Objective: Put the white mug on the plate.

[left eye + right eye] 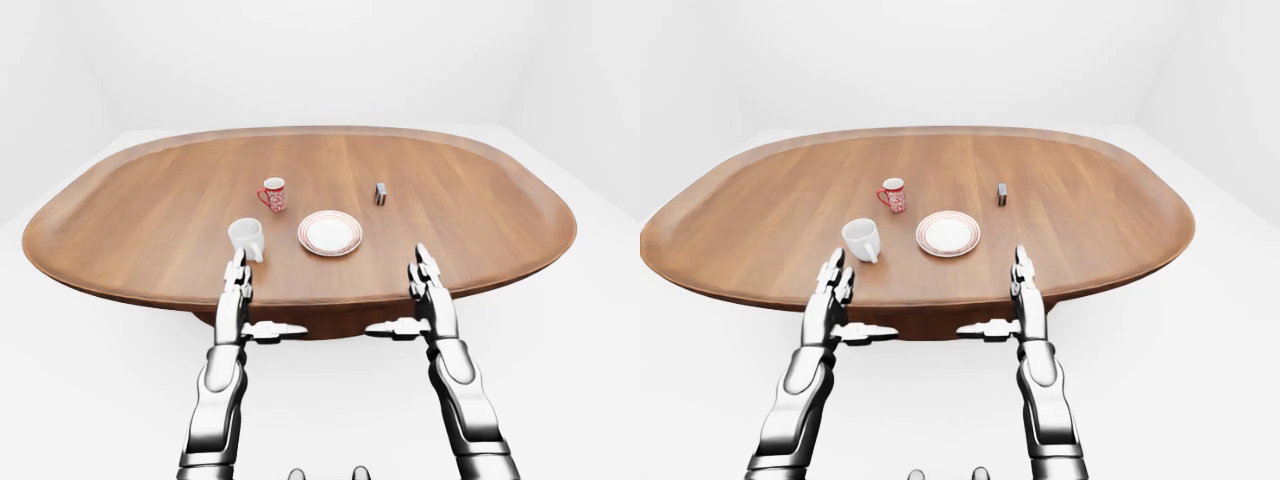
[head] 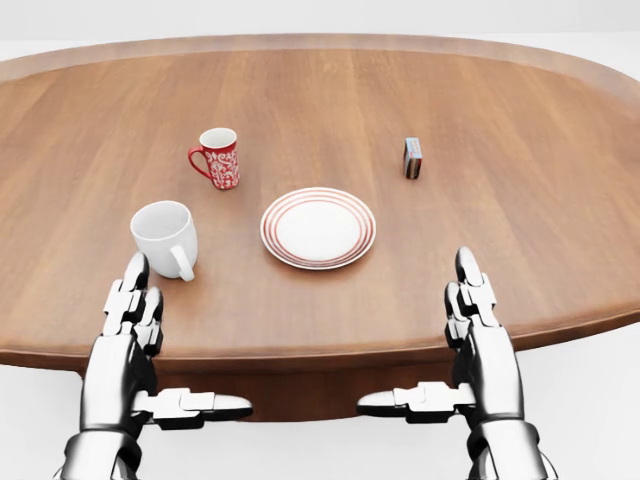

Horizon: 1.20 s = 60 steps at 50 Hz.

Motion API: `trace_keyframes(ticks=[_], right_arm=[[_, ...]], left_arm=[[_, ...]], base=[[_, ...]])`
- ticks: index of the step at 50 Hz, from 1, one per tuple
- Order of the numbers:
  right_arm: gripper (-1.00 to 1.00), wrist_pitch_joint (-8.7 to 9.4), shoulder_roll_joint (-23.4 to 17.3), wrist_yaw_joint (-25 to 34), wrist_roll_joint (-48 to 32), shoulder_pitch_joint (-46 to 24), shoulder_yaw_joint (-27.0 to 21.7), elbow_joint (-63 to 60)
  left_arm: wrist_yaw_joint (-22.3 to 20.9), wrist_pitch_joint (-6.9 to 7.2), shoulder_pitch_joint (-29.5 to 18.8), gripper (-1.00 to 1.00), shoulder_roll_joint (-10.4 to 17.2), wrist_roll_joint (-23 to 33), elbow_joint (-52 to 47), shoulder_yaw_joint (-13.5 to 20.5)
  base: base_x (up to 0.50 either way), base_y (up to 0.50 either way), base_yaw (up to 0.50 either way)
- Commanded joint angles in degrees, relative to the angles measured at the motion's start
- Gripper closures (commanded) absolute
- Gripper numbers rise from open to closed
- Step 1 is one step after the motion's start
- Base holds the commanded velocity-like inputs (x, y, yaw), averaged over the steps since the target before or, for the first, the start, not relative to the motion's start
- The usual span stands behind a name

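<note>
Your white mug [image 2: 165, 236] stands upright on the oval wooden table [image 2: 520, 220], near its lower edge in the head view, handle turned toward you, just left of the plate [image 2: 318, 227] and not touching it. Your left hand [image 2: 128, 335] hangs just below the mug, fingers straight and spread, thumb pointing inward, holding nothing. Your right hand [image 2: 480, 335] mirrors it lower right of the plate, equally open and empty. Above the white mug sits a red patterned mug [image 2: 219, 157], and a small box [image 2: 412, 157] stands to the plate's upper right.
</note>
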Motion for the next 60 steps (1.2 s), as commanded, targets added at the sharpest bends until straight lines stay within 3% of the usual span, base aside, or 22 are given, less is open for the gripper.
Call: trace_keyframes(ticks=[1, 4, 6, 8, 12, 16, 18, 19, 24, 25, 28, 32, 40, 60], right_arm=[[-1.0, 1.1, -1.12, 0.96, 1.41, 0.4, -2.7, -1.88], [-1.0, 1.1, -1.16, 0.31, 0.82, 0.41, -2.9, -1.68], [-1.0, 2.25, -1.41, 0.02, 0.29, 0.74, -3.07, -3.63], [-1.0, 4.53, -1.66, -0.47, -0.03, 2.3, -3.98, -9.8], [-1.0, 4.53, -1.87, -0.2, 1.24, 5.92, -7.91, -22.8], [-1.0, 4.53, -1.43, 1.78, 3.53, 8.96, -14.99, -35.17], [-1.0, 4.53, -0.73, 3.0, 3.94, 9.84, -17.81, -36.08], [-1.0, 4.53, -0.33, 4.63, 6.54, 10.73, -21.15, -34.81], [-1.0, 4.53, 0.87, 6.44, 10.13, 11.91, -27.96, -38.48], [-1.0, 4.53, 0.91, 6.99, 11.68, 12.59, -30.61, -40.03], [-1.0, 4.53, 2.05, 7.87, 14.54, 12.79, -33.71, -42.84], [-1.0, 4.53, 3.25, 8.78, 14.76, 13.65, -34.79, -46.2], [-1.0, 4.53, 4.47, 9.5, 15.45, 13.88, -36.92, -48.66], [-1.0, 4.53, 5.69, 12.63, 12.39, 14.8, -33.85, -47.23]], left_arm=[[-0.91, 1.41, -0.6, -1.0, 1.31, -0.61, -1.58, 2.71], [-1.08, 2.24, -0.2, -1.0, 1.46, -0.59, -3.14, 2.93], [-1.28, 3.47, -0.08, -1.0, 1.55, -0.96, -4.63, 3.28], [-1.4, 4.15, -0.66, -1.0, 2.27, -1.33, -5.68, 4.62], [-0.43, 4.15, -3.0, -1.0, 4.43, -3.91, -8.77, 9.52], [1.24, 4.15, -5.57, -1.0, 7.52, -5.24, -11.38, 14.2], [1.79, 4.15, -6.39, -1.0, 8.49, -6.56, -13.09, 16.01], [2.73, 4.15, -7.36, -1.0, 9.49, -8.97, -14.59, 18.77], [4.45, 4.15, -8.1, -1.0, 12.17, -15.31, -16.05, 23.03], [7.08, 4.15, -8.51, -1.0, 12.87, -15.39, -16.61, 24.68], [10.76, 4.15, -7.77, -1.0, 13.65, -14.92, -18.57, 25.82], [14.19, 4.15, -8.87, -1.0, 14.71, -19.43, -17.24, 29.53], [16.67, 4.15, -7.9, -1.0, 16.03, -20.63, -17.49, 29.61], [18.36, 4.15, -7.42, -1.0, 16.17, -20.74, -18.6, 30.44]], base=[[0.0, 0.0, 0.0], [0.0, 0.0, 0.0], [0.0, 0.0, 0.0], [0.0, 0.0, 0.0], [0.0, 0.0, 0.0], [0.0, 0.0, 0.0], [0.0, 0.0, 0.0], [0.0, 0.0, 0.0], [0.0, 0.0, 0.0], [0.0, 0.0, 0.0], [0.0, 0.0, 0.0], [0.0, 0.0, 0.0], [0.0, 0.0, 0.0], [0.0, 0.13, 0.0]])
